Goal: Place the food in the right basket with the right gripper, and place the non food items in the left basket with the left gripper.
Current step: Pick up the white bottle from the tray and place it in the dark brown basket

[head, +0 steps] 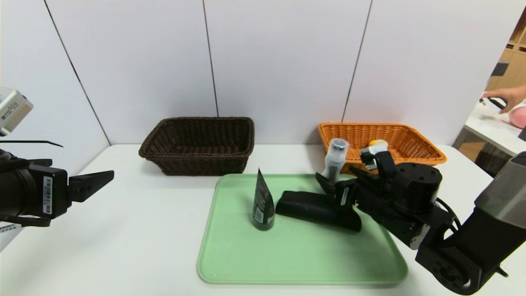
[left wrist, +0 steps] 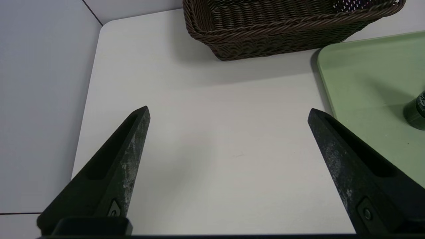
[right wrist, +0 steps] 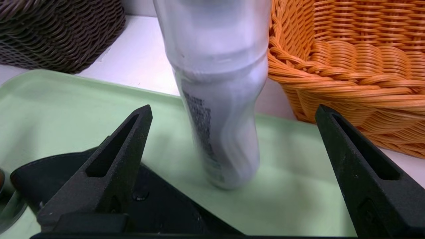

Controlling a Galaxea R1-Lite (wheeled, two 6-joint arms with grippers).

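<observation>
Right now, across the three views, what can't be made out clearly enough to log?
- Small cream-and-yellow food piece: head view only, mostly hidden by the right arm.
- Translucent white bottle: cap cut off at the right wrist view's edge, label blurred.
- Dark green squeeze tube: cut off at the left wrist view's edge.
- Long black pouch: one end behind the open right end effector.
- Orange wicker basket: floor partly hidden by arm and bottle.

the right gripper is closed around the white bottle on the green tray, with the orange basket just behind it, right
Not quite. The right gripper is open, its fingers spread on either side of the white bottle without touching it, as the right wrist view shows. The bottle does stand on the green tray, with the orange basket just behind.
</observation>
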